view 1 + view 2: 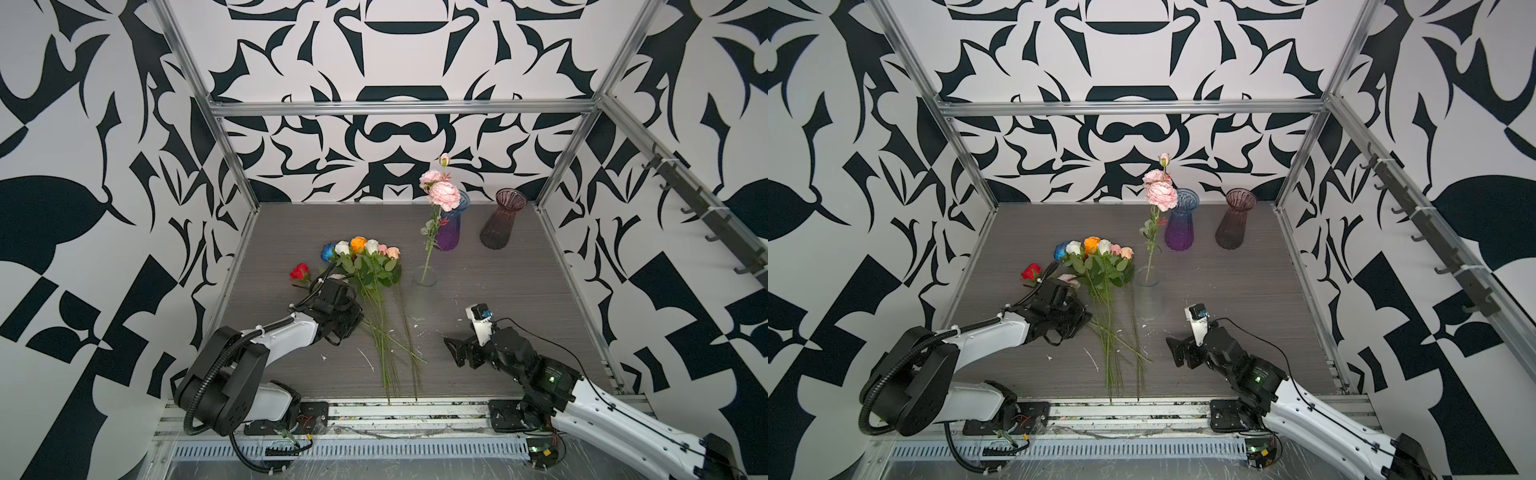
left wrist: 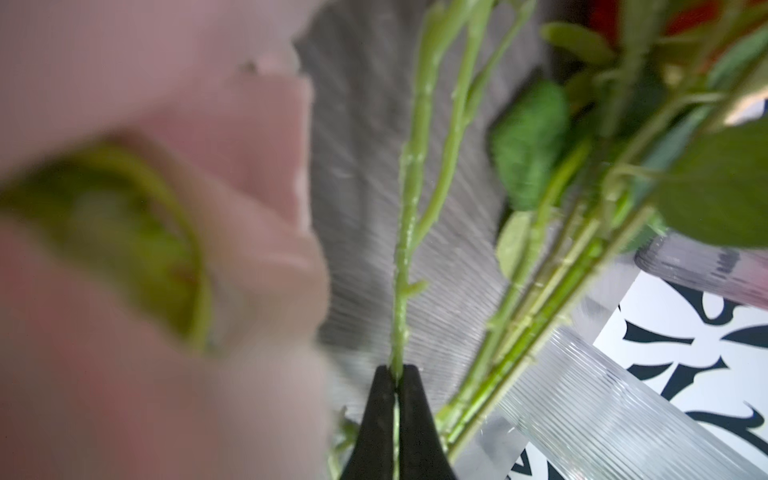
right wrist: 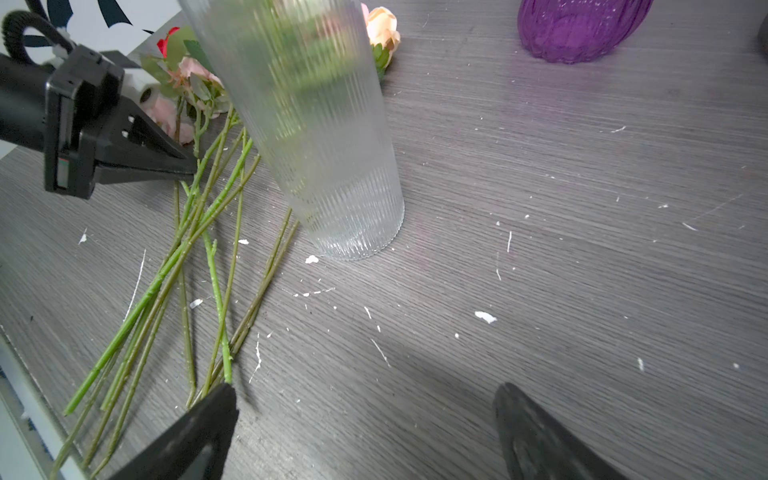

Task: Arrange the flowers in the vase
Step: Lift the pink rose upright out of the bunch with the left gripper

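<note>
Left tool (image 2: pixel 397 370) clamped on one green stem (image 2: pixel 406 232), right tool (image 3: pixel 365 395) wide open above the surface (image 3: pixel 582 249), rose bunch (image 1: pixel 365 266) lying at nine o'clock of the clear vase (image 3: pixel 332 145), pink blooms (image 1: pixel 444 196) upright inside

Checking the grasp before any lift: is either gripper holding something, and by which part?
The left gripper is shut on one thin green flower stem; the right gripper is open, empty.

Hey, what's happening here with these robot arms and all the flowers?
The left tool is shut on one green stem in the pile of flowers lying on the table. The clear ribbed vase already holds one stem of frilly pink blooms. The right tool is open and empty, near the vase.
</note>
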Robot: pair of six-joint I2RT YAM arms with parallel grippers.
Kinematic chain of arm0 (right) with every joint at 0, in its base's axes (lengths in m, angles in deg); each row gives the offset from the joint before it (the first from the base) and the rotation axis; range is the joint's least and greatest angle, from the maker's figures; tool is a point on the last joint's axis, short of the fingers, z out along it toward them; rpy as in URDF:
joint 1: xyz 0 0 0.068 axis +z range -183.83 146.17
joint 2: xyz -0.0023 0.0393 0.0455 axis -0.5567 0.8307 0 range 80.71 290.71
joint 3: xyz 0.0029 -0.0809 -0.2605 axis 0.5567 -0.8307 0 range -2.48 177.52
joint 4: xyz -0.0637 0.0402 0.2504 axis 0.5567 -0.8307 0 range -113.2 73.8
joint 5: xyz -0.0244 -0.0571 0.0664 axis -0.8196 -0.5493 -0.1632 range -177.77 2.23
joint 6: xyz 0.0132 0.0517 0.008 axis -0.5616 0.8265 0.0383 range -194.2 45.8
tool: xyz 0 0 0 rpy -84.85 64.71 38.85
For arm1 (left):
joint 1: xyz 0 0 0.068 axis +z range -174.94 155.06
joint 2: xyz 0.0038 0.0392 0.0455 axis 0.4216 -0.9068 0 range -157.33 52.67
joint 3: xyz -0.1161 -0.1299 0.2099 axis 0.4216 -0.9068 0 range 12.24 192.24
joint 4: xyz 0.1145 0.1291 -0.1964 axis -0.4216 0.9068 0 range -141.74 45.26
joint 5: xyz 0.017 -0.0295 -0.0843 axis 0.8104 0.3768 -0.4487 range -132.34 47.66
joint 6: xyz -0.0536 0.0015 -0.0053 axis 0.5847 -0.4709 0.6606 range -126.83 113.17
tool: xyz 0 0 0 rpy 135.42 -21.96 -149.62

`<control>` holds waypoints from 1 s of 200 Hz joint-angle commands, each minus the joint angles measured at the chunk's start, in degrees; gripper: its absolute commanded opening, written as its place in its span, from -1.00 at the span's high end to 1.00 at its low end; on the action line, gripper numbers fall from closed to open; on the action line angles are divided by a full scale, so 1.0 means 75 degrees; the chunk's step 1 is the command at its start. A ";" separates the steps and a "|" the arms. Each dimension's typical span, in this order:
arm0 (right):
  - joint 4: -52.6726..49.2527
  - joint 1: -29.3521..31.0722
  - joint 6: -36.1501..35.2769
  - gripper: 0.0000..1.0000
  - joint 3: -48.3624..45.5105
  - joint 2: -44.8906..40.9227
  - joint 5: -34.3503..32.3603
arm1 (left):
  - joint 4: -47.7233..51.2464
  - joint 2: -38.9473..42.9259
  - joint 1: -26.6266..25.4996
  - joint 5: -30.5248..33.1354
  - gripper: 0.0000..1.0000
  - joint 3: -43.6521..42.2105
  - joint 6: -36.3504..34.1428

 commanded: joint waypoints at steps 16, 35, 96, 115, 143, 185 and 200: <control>0.0253 0.0020 -0.0016 -0.99 0.0145 0.0043 -0.0016 | 0.1339 0.0606 0.0028 0.0448 1.00 0.1004 -0.1049; 0.0252 0.0027 -0.0016 -0.99 0.0145 0.0054 -0.0026 | 0.2126 0.1066 0.0028 0.0912 1.00 0.1552 -0.1571; 0.0264 0.0031 -0.0016 -0.99 0.0164 0.0125 -0.0027 | 0.3692 0.2052 0.0028 0.2173 1.00 0.2590 -0.2853; 0.0264 0.0027 -0.0013 -0.98 0.0175 0.0148 -0.0027 | 0.4023 0.2283 0.0028 0.2490 1.00 0.2814 -0.3170; 0.0275 0.0031 -0.0016 -0.98 0.0169 0.0174 -0.0026 | 0.4366 0.2548 0.0028 0.2805 1.00 0.3030 -0.3543; 0.0288 0.0030 -0.0027 -0.98 0.0180 0.0198 0.0003 | 0.4433 0.2896 0.0028 0.2736 1.00 0.3079 -0.3849; 0.0299 0.0032 -0.0025 -0.98 0.0186 0.0198 0.0008 | 0.4470 0.2968 0.0028 0.2747 1.00 0.3115 -0.3995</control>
